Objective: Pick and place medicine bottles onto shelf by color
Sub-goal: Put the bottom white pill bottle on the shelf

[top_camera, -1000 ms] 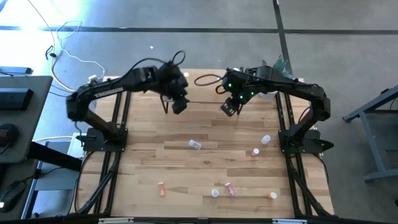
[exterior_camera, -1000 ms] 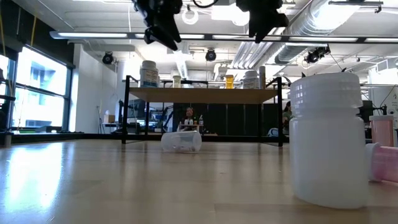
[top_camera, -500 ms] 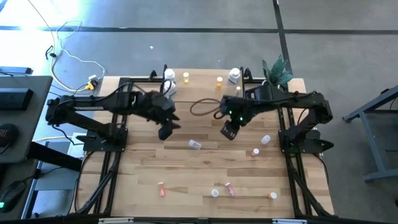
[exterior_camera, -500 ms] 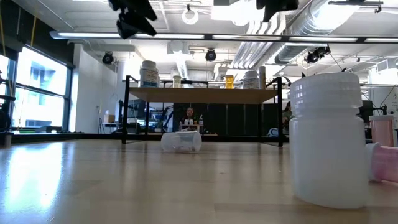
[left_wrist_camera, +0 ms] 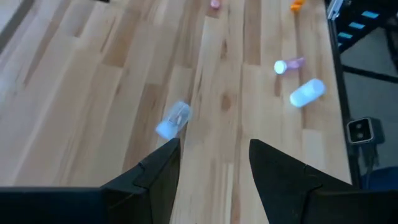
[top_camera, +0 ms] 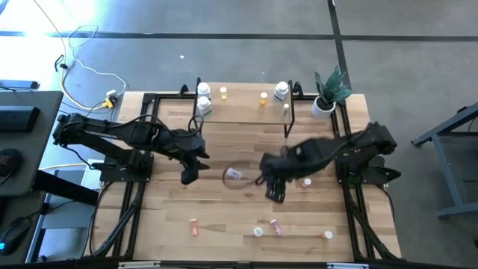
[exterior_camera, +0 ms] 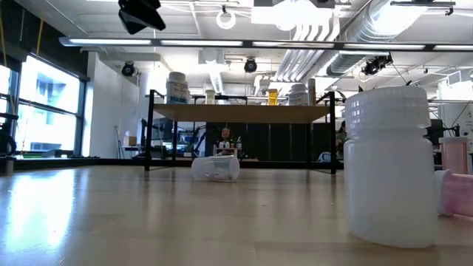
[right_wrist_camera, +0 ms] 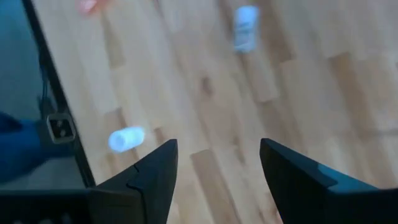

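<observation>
The light-wood shelf [top_camera: 243, 112] stands at the table's far middle on thin black legs. White bottles [top_camera: 203, 91] [top_camera: 281, 90] and a small orange one [top_camera: 263, 97] stand on it. A clear-white bottle [top_camera: 234, 174] lies on its side at mid-table; it also shows in the left wrist view [left_wrist_camera: 173, 119]. My left gripper [top_camera: 188, 175] [left_wrist_camera: 214, 155] is open and empty, above the table to the left of that bottle. My right gripper [top_camera: 275, 193] [right_wrist_camera: 214, 162] is open and empty, to its right and nearer. Pink, white and orange bottles [top_camera: 194, 226] [top_camera: 258, 232] [top_camera: 327, 235] lie near the front edge.
A potted plant [top_camera: 325, 97] stands at the shelf's right end. In the low view a large white bottle [exterior_camera: 388, 166] stands close to the camera, a pink one [exterior_camera: 458, 193] beside it. More bottles lie by the right arm's base [left_wrist_camera: 306, 92] [left_wrist_camera: 289, 64].
Both grippers have drawn back from over the shelf toward the table's near edge, the left one also going left. The shelf and the bottles on it, covered by the arms before, now show. No bottle has moved.
</observation>
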Robot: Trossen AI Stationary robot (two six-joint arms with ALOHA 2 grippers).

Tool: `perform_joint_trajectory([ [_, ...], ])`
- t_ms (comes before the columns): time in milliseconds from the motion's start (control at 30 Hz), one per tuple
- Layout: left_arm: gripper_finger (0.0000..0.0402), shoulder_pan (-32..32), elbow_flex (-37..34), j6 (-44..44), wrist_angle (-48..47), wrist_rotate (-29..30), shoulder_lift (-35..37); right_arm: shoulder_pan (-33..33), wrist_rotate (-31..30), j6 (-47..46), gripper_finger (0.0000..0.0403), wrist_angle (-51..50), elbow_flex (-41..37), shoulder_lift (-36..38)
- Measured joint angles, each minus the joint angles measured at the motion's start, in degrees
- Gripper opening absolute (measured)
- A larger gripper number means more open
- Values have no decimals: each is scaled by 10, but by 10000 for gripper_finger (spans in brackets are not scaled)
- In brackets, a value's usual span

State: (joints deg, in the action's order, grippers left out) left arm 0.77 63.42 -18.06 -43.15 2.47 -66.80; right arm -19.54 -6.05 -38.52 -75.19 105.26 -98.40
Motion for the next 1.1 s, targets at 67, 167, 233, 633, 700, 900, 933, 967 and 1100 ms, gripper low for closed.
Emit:
perform_joint_trajectory([
  [67, 180, 4, 0, 0, -10, 3, 0, -23, 2, 2, 220, 11, 0, -21],
  [167, 180, 8, 0, 0, -12, 4, 0, -55, 5, 13, 220, 33, 0, -50],
  [233, 180, 11, 0, 2, -13, 3, 0, -72, 8, 23, 220, 49, 0, -67],
  [633, 180, 13, 0, 2, -47, 2, 0, -125, 29, 44, 220, 121, 0, -143],
  [700, 180, 13, 0, 1, -49, 1, 0, -129, 28, 51, 220, 138, 0, -158],
  [900, 180, 13, 0, 0, -48, 1, 0, -135, 31, 71, 220, 158, 0, -200],
  [933, 180, 13, 0, 0, -49, 1, 0, -135, 32, 73, 220, 161, 0, -207],
  [967, 180, 13, 0, 0, -48, 1, 0, -135, 32, 75, 220, 165, 0, -213],
  [1100, 180, 13, 0, 0, -48, 1, 0, -135, 32, 80, 220, 171, 0, -228],
])
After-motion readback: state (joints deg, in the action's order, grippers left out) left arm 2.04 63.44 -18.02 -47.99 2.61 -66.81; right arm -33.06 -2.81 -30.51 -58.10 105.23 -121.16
